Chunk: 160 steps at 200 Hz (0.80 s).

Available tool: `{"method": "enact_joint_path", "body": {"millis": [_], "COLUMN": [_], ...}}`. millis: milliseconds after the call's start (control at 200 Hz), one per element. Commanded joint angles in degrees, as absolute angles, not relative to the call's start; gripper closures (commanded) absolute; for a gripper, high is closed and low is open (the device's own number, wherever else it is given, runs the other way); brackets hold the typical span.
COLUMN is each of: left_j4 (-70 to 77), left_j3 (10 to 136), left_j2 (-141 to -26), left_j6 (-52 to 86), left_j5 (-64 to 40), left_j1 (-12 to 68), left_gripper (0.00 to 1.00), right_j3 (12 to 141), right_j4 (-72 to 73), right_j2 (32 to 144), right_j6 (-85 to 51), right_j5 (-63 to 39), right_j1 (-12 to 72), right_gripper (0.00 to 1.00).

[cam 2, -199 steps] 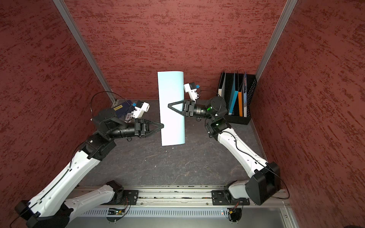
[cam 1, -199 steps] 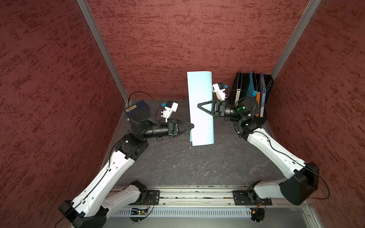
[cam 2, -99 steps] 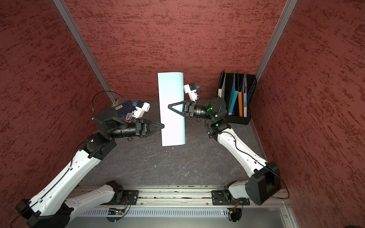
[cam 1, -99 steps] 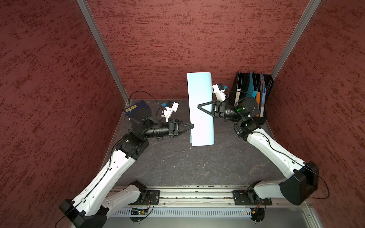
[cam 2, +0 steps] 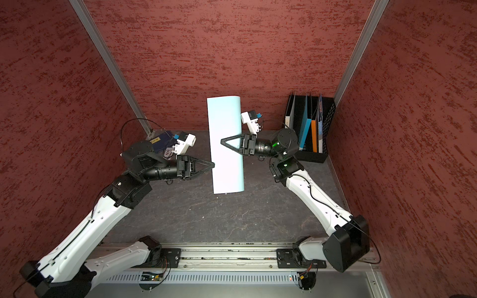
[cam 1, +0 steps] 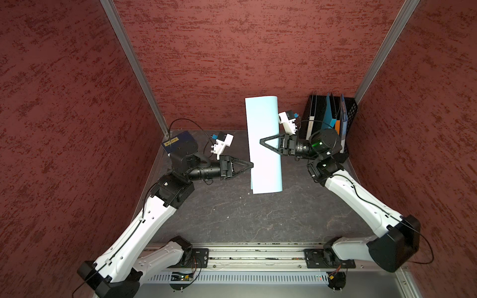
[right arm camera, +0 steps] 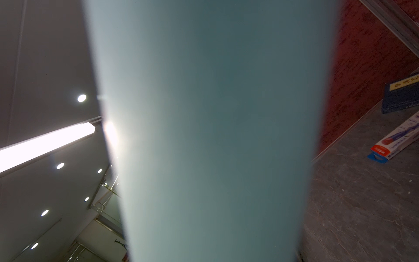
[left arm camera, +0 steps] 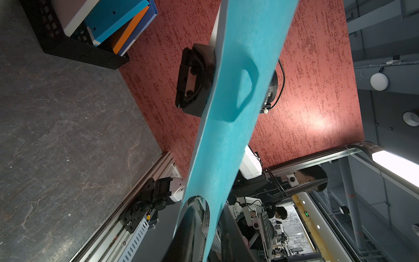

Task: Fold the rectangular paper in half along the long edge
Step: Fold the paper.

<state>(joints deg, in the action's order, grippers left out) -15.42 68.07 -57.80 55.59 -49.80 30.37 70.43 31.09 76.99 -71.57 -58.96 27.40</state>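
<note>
The rectangular paper (cam 1: 264, 160) (cam 2: 227, 165) hangs in the air above the dark table, bent over on itself into a long pale blue strip. Its rounded bend runs along the right side and its free long edges lie on the left. My left gripper (cam 1: 251, 165) (cam 2: 213, 164) is shut on those free edges; in the left wrist view the paper (left arm camera: 226, 147) passes between its two black fingers (left arm camera: 209, 226). My right gripper (cam 1: 261, 141) (cam 2: 222, 141) reaches in from the right, one finger on top of the strip and one finger (left arm camera: 195, 79) beneath it. Paper (right arm camera: 215, 136) fills the right wrist view and hides those jaws.
A black mesh file rack (cam 1: 351, 113) (cam 2: 327, 121) with upright folders stands at the back right, close behind the right wrist. A navy booklet (cam 1: 175, 140) (right arm camera: 399, 95) and a pen box (right arm camera: 396, 140) lie at the back left. Red walls enclose three sides; a metal rail (cam 1: 258, 255) runs along the front.
The right wrist has shifted very slightly. The paper and both gripper tips stay where they were.
</note>
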Motion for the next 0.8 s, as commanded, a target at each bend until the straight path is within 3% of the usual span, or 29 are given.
{"method": "enact_joint_path", "body": {"millis": [0,140,331,381,451,536,646,797], "left_j4": [-15.46,-15.50,-15.81,-15.87,-15.76,-15.75,-15.89,-15.39], "left_j3": [69.35,69.27,69.48,69.65,69.78,69.86,69.95,69.72], "left_j2": [-57.37,-57.31,-57.40,-57.61,-57.79,-57.86,-57.84,-58.09], "left_j6": [54.28,54.29,54.13,54.09,54.30,54.32,54.32,54.90], "left_j5": [-49.74,-49.58,-49.62,-49.86,-49.97,-49.99,-50.05,-50.37], "left_j1": [29.80,29.62,29.16,29.14,29.15,29.13,29.31,29.69], "left_gripper": [0.78,0.82,0.98,0.96,0.81,0.76,0.76,0.86], "right_j3": [70.67,70.78,70.95,71.00,71.27,71.61,71.63,71.37], "right_j4": [30.79,30.63,29.77,29.79,29.73,29.67,29.49,29.57], "right_j2": [75.59,75.54,75.67,75.84,75.99,76.13,76.32,76.44], "right_j6": [-71.00,-71.10,-70.54,-70.57,-70.57,-70.44,-70.21,-70.00], "right_j5": [-59.74,-59.77,-59.85,-59.85,-59.94,-59.94,-59.85,-59.60], "right_j1": [27.07,27.07,27.07,27.07,27.07,27.07,27.06,27.07], "right_gripper": [0.64,0.64,0.64,0.64,0.65,0.64,0.65,0.65]}}
